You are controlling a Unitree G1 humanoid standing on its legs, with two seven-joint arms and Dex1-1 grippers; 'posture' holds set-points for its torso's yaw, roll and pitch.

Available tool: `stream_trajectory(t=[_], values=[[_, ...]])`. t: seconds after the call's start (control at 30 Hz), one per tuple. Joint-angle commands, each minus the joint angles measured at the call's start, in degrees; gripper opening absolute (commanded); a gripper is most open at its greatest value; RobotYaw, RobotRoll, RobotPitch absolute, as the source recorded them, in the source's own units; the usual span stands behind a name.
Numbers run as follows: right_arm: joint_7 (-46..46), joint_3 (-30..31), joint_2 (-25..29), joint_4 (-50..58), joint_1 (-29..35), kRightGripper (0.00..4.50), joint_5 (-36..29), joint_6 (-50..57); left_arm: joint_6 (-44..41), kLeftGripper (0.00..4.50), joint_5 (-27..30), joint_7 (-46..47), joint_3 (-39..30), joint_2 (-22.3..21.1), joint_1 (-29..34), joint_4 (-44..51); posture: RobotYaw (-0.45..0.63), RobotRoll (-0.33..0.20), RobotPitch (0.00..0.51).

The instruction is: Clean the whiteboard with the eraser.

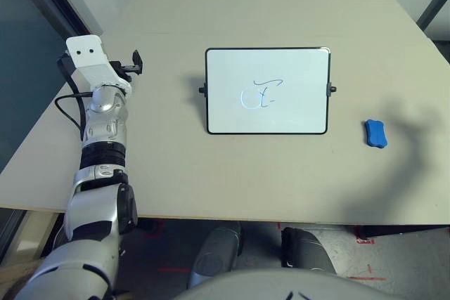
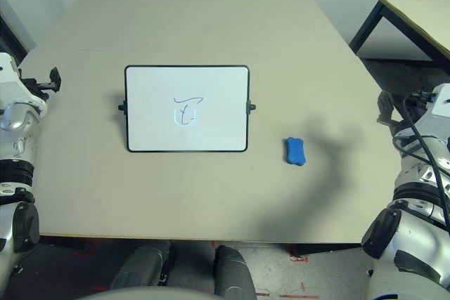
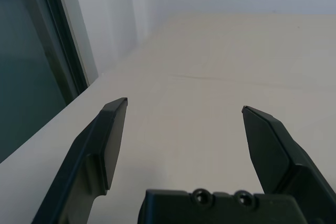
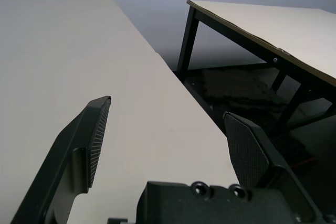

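Sitting flat mid-table (image 1: pixel 281 187): whiteboard (image 1: pixel 267 91), blue scribble on it. Eraser (image 1: pixel 375 133) lies apart, right of it. Left gripper (image 3: pixel 181 114) and right gripper (image 4: pixel 168 119) both spread, empty.

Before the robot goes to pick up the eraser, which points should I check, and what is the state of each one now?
1. Eraser lies free on the table, nothing on or against it: ok.
2. Eraser is apart from the whiteboard, on its right side: ok.
3. Right gripper is open and empty: ok.
4. Left gripper is open and empty, off to the left of the board: ok.
5. Right gripper is aimed at the eraser: not ok, it points past the table's right edge toward a second table.
6. Board still has blue scribbles to wipe: ok, the task is not yet done.
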State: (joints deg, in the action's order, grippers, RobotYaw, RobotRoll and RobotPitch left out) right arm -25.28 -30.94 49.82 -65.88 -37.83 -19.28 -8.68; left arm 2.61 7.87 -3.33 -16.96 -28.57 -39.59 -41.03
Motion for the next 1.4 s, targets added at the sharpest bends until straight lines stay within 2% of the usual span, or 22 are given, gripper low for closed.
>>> stream_trajectory(t=[0.03,0.2,0.3,0.4,0.53,0.63,0.73,0.87,1.07,1.2,1.4], values=[[0.47,-0.10,0.61,-0.39,0.46,4.50,0.04,0.67,-0.95,4.46,-0.26,0.36,0.21,0.93,1.35,0.99,0.08,0.000,0.084],[3.46,-0.09,2.47,2.10,1.45,4.50,0.36,4.20,-2.39,4.46,-0.27,-1.71,1.26,1.41,0.50,1.75,0.06,0.000,0.090],[7.19,0.02,4.08,6.30,1.22,4.50,0.28,10.93,-4.18,4.46,0.33,-4.15,0.74,-1.38,-2.79,1.25,0.05,0.000,0.087],[9.45,0.75,5.37,16.48,2.49,4.50,-1.19,27.78,-7.84,4.46,1.33,-10.36,1.63,-4.64,-7.28,0.78,0.05,0.000,0.083],[12.16,-0.21,4.63,36.44,7.36,4.50,-4.93,50.09,-13.86,4.46,3.01,-19.21,3.22,-7.42,-10.97,1.27,0.05,0.000,0.070],[15.04,-1.26,3.52,53.73,10.10,4.50,-9.45,70.41,-20.22,4.46,6.67,-29.32,5.19,-8.14,-12.74,6.99,0.04,0.000,0.058],[18.36,-3.23,0.04,65.64,9.38,4.50,-11.32,84.65,-24.22,4.46,8.29,-36.38,7.34,-8.95,-13.04,12.33,0.03,0.000,0.055],[20.80,-4.23,-5.14,75.59,6.50,4.50,-10.93,99.19,-29.59,4.46,10.09,-43.87,10.78,-10.03,-12.44,19.63,0.03,0.000,0.059],[23.95,-4.17,-8.51,80.49,7.84,4.50,-14.32,101.18,-36.55,4.46,12.62,-49.05,13.32,-11.40,-10.48,29.98,0.03,0.000,0.069],[26.34,-4.15,-8.86,81.22,8.45,4.50,-17.41,101.18,-41.79,4.46,14.51,-45.74,12.73,-9.61,-7.40,37.80,0.04,0.000,0.081],[30.54,-3.39,-8.62,80.92,9.70,4.50,-23.29,101.18,-54.87,4.46,18.18,-34.12,10.89,-3.36,-0.60,53.40,0.05,0.000,0.100]])
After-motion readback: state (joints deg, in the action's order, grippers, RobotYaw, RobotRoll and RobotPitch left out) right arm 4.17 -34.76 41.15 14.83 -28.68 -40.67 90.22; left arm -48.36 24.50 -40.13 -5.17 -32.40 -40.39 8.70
